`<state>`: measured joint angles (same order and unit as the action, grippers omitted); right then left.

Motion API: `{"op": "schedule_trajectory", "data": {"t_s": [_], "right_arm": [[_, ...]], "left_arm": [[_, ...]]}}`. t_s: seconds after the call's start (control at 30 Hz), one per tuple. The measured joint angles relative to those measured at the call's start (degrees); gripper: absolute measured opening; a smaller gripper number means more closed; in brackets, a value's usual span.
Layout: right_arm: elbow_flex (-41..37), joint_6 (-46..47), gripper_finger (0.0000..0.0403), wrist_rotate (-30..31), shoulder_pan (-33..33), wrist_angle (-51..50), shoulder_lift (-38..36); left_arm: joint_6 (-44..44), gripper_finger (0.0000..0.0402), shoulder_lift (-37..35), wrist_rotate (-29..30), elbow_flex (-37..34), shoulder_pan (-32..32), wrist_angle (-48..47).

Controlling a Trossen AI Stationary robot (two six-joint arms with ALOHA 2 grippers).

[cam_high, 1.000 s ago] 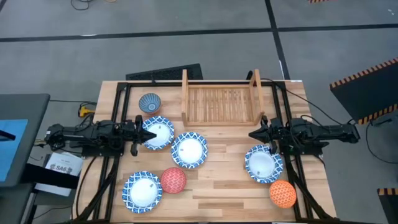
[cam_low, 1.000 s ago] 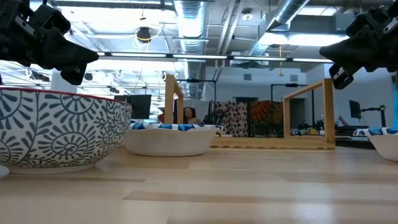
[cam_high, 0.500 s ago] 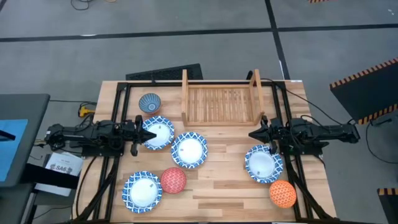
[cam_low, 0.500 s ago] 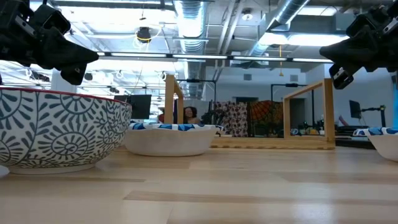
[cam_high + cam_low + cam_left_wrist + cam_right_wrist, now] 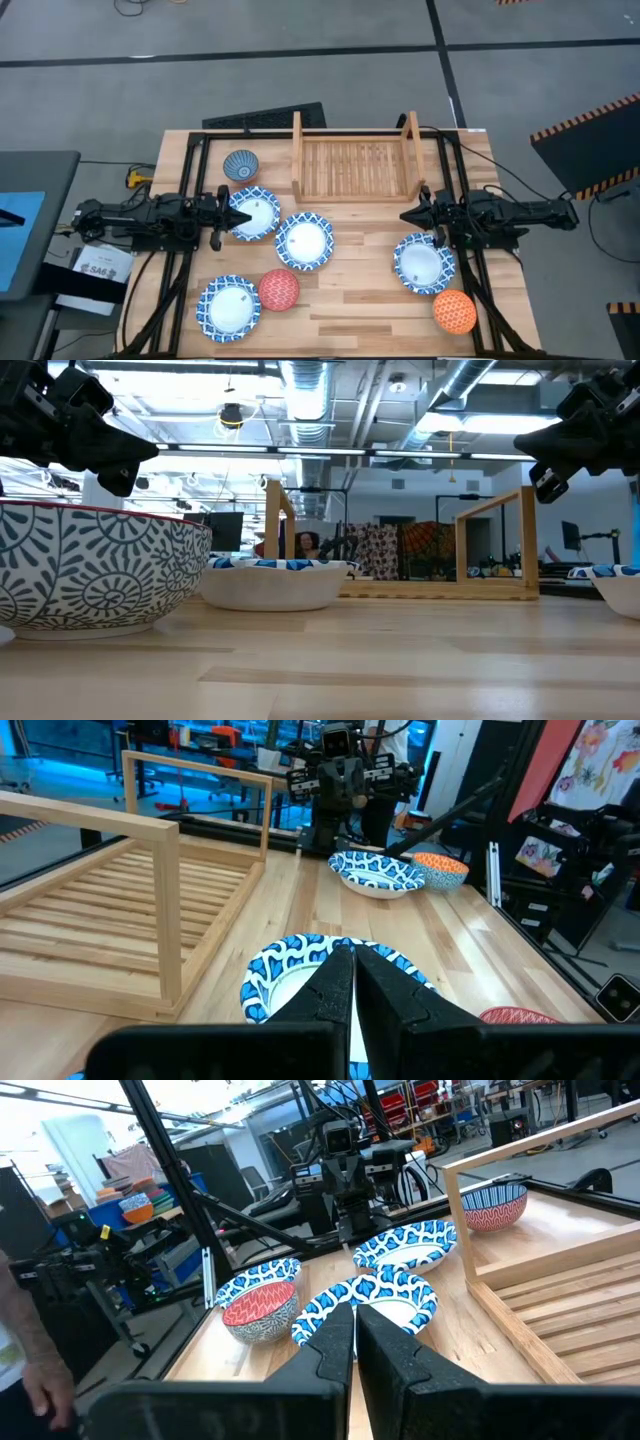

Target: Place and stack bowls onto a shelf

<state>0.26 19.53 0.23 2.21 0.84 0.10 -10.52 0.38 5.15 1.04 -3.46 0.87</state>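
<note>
1. High view: the wooden shelf [image 5: 356,160] sits empty at the far middle of the table [image 5: 370,300]. The small blue bowl [image 5: 241,165] stands to its left. Four white blue-rimmed bowls lie on the table: one [image 5: 254,212] under the tip of the left gripper [image 5: 247,213], one [image 5: 304,241] near the centre, one [image 5: 229,306] at the near left, one [image 5: 424,262] on the right. The red bowl [image 5: 279,290] touches the near-left white one; the orange bowl [image 5: 454,311] sits just beside the right white one. The right gripper [image 5: 405,215] hovers between the shelf and that right bowl. Both grippers have fingers pressed together and hold nothing

2. Low view: a large patterned bowl [image 5: 95,570] with a red rim fills the left foreground, a white bowl [image 5: 272,581] stands behind it, and the shelf [image 5: 440,575] stands farther back. Both arms hang above the table, clear of the bowls

3. Left wrist view: the closed fingers [image 5: 352,990] point over a white bowl [image 5: 285,970]; the shelf [image 5: 120,920] lies alongside, with the other arm beyond

4. Right wrist view: the fingers [image 5: 352,1342] are drawn together, empty, aimed at a white bowl [image 5: 385,1302]; a person's hand [image 5: 35,1385] shows at the edge
</note>
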Motion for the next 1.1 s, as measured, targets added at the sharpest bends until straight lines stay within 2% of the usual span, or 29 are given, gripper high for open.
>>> {"op": "schedule_trajectory", "data": {"t_s": [0.43,0.57,0.63,0.77,0.83,0.97,1.1], "right_arm": [[0.0,0.0,0.0044,0.1,0.0,0.3,0.0],[0.0,0.3,0.0044,2.6,-0.1,3.3,0.1],[0.0,5.1,0.0044,3.7,-0.1,11.0,0.1],[0.0,21.5,0.0044,13.9,-0.1,33.1,1.5],[0.8,24.3,0.0044,14.3,0.0,39.5,2.6],[10.2,28.2,0.0045,10.2,1.9,36.4,13.2],[23.1,26.9,0.0056,9.8,5.3,20.2,25.8]], "left_arm": [[0.0,0.0000,0.0,0.0,0.0,0.0,0.0],[0.0,0.0000,0.0,0.0,0.0,0.0,0.0],[0.0,0.0000,0.0,0.0,0.0,0.0,0.0],[0.0,0.0000,0.0,0.0,0.0,0.0,0.0],[0.0,0.0000,0.0,0.0,0.0,0.0,0.0],[0.0,0.0000,0.0,0.0,0.0,0.0,0.0],[0.0,0.0000,0.0,0.0,0.0,0.0,0.0]]}}
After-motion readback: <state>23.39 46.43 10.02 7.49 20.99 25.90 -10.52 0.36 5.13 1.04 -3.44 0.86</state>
